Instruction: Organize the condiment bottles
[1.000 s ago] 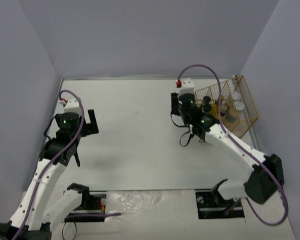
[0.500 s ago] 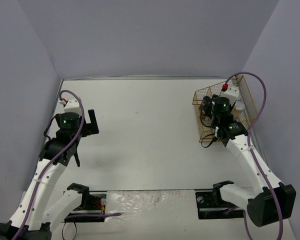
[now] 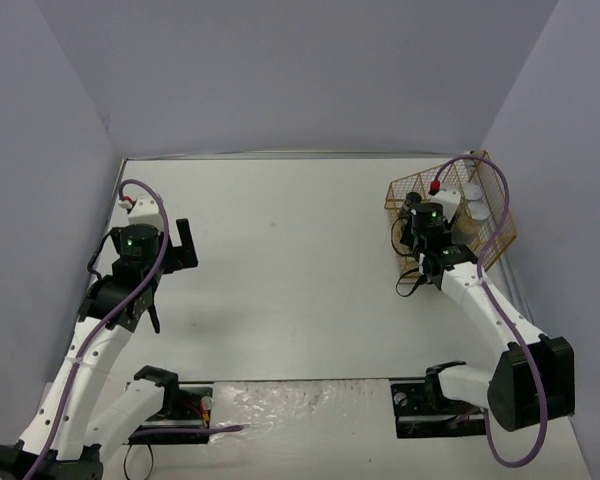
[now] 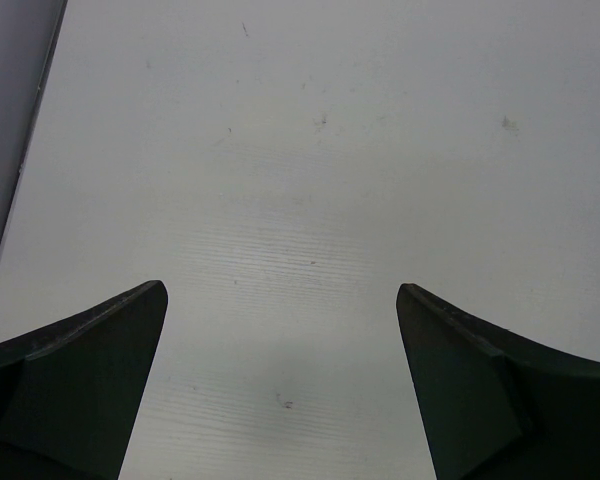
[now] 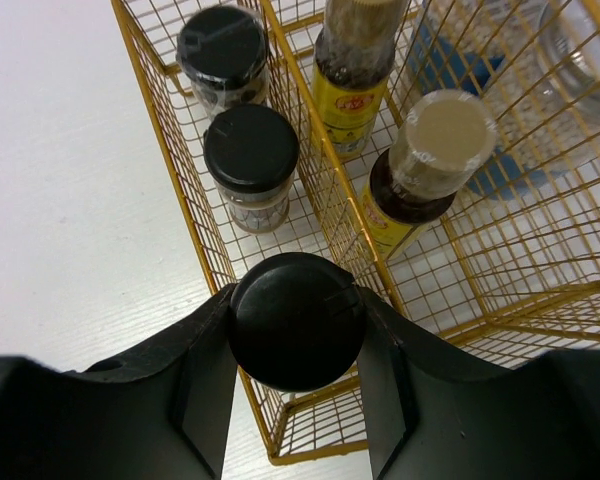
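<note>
My right gripper (image 5: 296, 300) is shut on a short dark jar with a black cap (image 5: 296, 325), held over the near end of the left column of a gold wire rack (image 5: 192, 210). Further along that column stand two more black-capped jars (image 5: 251, 160) (image 5: 223, 48). The middle column holds two slim yellow-labelled bottles (image 5: 420, 170) (image 5: 355, 65). Clear jars with blue labels (image 5: 465, 65) fill the right column. In the top view the right gripper (image 3: 416, 214) hangs over the rack (image 3: 496, 190). My left gripper (image 4: 282, 288) (image 3: 181, 243) is open over bare table.
The rack sits at the table's far right, close to the right wall. White tabletop (image 3: 280, 260) lies between the two arms. Grey walls enclose the table on the left, back and right.
The right arm has swung to the right with the black-capped jar, from the left of the rack to above its left column. The left arm has not moved.
</note>
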{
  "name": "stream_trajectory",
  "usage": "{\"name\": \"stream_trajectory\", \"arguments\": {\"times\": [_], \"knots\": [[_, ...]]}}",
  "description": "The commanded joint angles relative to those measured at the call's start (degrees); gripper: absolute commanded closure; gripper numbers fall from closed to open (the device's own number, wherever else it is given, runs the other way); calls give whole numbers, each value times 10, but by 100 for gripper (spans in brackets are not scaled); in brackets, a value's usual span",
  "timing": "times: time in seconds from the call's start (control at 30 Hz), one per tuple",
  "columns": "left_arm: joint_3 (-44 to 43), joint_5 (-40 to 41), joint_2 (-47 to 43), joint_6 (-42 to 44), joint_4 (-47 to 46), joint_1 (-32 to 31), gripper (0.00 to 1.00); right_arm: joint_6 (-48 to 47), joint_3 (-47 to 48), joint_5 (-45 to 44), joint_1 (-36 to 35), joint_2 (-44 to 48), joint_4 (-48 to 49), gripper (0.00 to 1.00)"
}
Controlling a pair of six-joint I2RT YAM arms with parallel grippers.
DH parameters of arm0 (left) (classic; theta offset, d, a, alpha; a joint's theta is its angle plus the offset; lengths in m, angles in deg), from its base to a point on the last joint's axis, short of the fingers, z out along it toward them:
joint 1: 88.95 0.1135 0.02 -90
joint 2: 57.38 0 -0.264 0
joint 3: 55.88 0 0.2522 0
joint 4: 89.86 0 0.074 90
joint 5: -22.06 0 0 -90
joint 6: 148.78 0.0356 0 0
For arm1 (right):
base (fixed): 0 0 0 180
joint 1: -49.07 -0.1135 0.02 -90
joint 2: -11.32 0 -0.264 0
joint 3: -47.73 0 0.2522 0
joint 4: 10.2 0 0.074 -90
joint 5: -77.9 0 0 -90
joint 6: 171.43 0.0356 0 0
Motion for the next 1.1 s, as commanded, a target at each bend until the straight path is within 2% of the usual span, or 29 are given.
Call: {"name": "stream_trajectory", "arguments": {"times": [0.0, 0.17, 0.3, 0.37, 0.5, 0.57, 0.8, 0.9, 1.07], "knots": [[-19, -2, 1, -8, -23, 1, 3, 12, -14, -1, 4, -15, 78, 83], [-19, -2, 1, -8, -23, 1, 3, 14, -28, -9, 4, -36, 98, 70], [-19, -2, 1, -8, -23, 1, 3, 17, -32, -11, 4, -49, 104, 55], [-19, -2, 0, -8, -23, 1, 3, 18, -30, -7, 4, -50, 102, 50], [-19, -2, 0, -8, -23, 1, 3, 20, -26, 9, 4, -26, 88, 34], [-19, -2, 1, -8, -23, 1, 3, 21, -23, 10, 4, -19, 84, 31], [-19, -2, 2, -8, -23, 1, 3, -4, 27, 60, 4, 57, 33, 15], [-20, -2, 3, -7, -23, 1, 3, -30, 59, 88, 4, 112, 9, 2], [-24, -1, 6, -4, -22, 1, 3, -66, 96, 98, 3, 216, -35, 0]]}}
